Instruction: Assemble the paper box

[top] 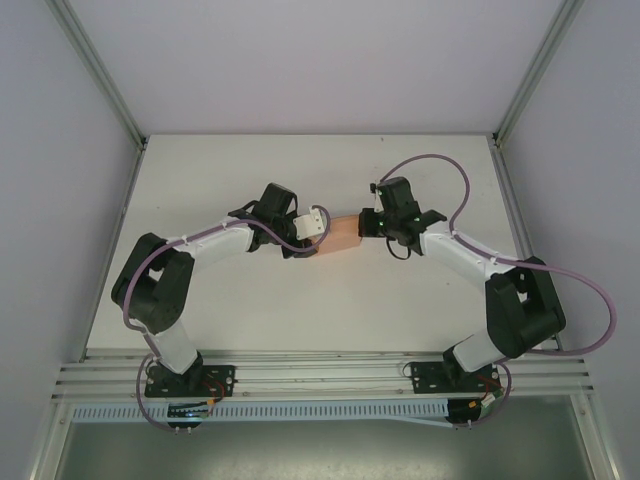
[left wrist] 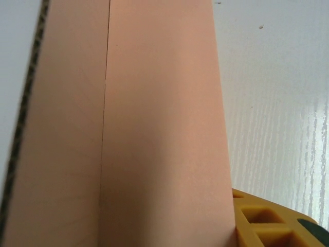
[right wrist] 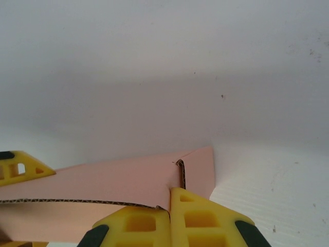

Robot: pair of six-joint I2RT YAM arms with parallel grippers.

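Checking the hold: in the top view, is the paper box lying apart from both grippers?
No, the paper box sits directly between the left gripper and right gripper, meeting both.

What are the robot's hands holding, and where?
Both hold the box: the right fingers pinch a wall edge at one end; the left fingers clamp the other end.

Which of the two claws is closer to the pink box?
Right, by a hair: the right gripper is shut on the box's right end. The left gripper sits at its left end, one finger beside it; grip unclear.
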